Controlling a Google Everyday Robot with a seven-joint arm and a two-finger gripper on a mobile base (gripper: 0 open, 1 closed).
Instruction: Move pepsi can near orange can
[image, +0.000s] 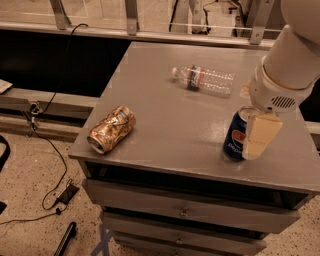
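Observation:
The pepsi can (234, 140) is dark blue with the round logo and stands upright near the table's front right. My gripper (252, 142) hangs from the white arm (287, 75) at the can's right side, and its cream part covers the can's right edge. The orange can (111, 129) is orange-gold and badly dented. It lies on its side near the table's front left corner, far to the left of the pepsi can.
A clear plastic bottle (204, 80) lies on its side at the back middle of the grey table (165, 125). Drawers sit below the table's front edge. Cables lie on the floor at the left. A railing runs behind the table.

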